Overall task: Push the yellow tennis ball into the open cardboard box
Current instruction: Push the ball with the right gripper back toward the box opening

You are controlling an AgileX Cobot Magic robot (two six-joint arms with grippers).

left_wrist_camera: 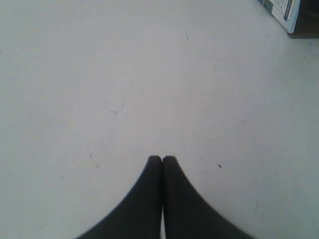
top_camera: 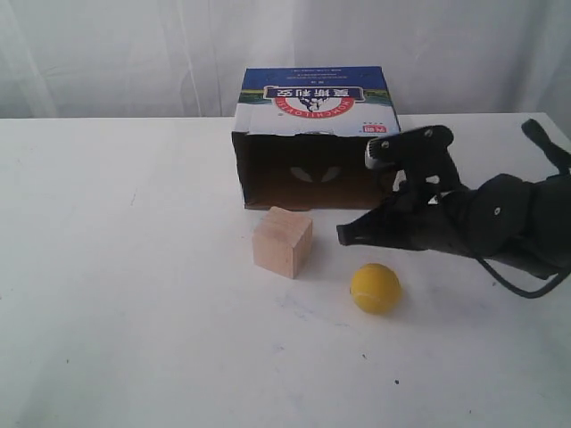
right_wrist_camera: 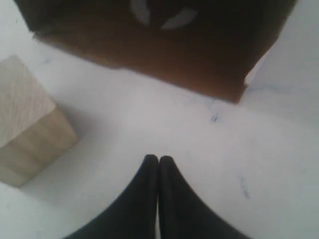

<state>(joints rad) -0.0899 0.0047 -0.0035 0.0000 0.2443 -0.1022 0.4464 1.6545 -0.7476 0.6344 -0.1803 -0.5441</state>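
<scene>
- In the exterior view you have one yellow tennis ball [top_camera: 375, 287], one wooden cube [top_camera: 282, 242], one open cardboard box [top_camera: 312, 134] and one arm, all on a white table [top_camera: 134, 339].
- The box lies on its side with its dark mouth towards the camera. The ball rests on the table in front of the right part of that mouth, apart from its lower edge. The cube sits just before the left part of the mouth, with a clear gap between it and the ball.
- The right gripper [top_camera: 343, 235] reaches in from the right. Its tip lies between the mouth and the ball, with its fingers pressed together on nothing.
- You have wide bare table to the left and on the near side.
- In the left wrist view, the left gripper [left_wrist_camera: 162, 159] is pressed together and empty over bare table. One printed corner of the box shows well ahead.
- In the right wrist view, the fingers are together. The box mouth lies ahead across open table, and the cube stands off to one side.
</scene>
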